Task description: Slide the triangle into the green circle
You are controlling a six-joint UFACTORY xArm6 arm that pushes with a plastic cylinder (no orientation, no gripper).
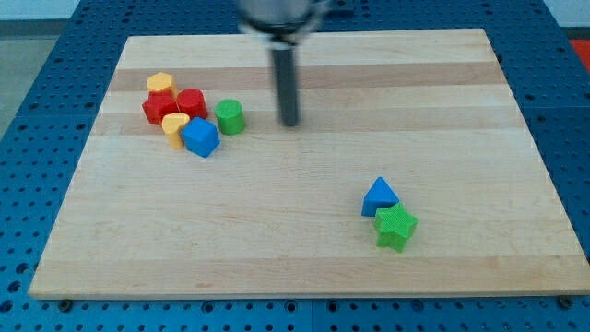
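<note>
Upright, my tip (pixel 290 123) stands right of the green circle (pixel 230 117).

The board (pixel 304 231) is pale wood with lighter and darker grain bands running left to right, lying on a blue table (pixel 37 138) dotted with rows of small dark holes. The rod (pixel 289 83) is dark grey, almost black, down to my tip (pixel 290 124). On the far left: a yellow block (pixel 160 83), two red blocks (pixel 159 107) (pixel 192 101), another yellow block (pixel 174 127), a blue block (pixel 200 137) and a green cylinder (pixel 230 117). Near right: a blue triangle (pixel 380 196) and a green star (pixel 395 226).
</note>
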